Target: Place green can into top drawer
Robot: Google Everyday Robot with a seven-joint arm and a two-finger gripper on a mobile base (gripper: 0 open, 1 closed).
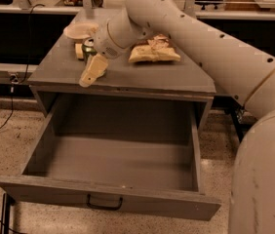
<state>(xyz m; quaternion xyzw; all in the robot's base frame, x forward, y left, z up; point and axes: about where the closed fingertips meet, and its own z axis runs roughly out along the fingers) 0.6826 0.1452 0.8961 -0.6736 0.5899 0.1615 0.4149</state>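
The green can (87, 46) stands on the cabinet top near the front left, mostly hidden behind my wrist. Only part of its lid and green side shows. My gripper (91, 71) hangs just in front of the can, pointing down and to the left over the cabinet top's front left part. The top drawer (118, 204) is pulled fully out below. It is grey and deep, has a small black handle (104, 204) at the centre of its front panel, and nothing lies inside.
A white bowl (79, 30) and a yellow sponge (79, 51) sit just left of the can. A crumpled chip bag (154, 51) lies to the right on the cabinet top (142, 77). My arm spans the upper right. Cables trail on the floor at the left.
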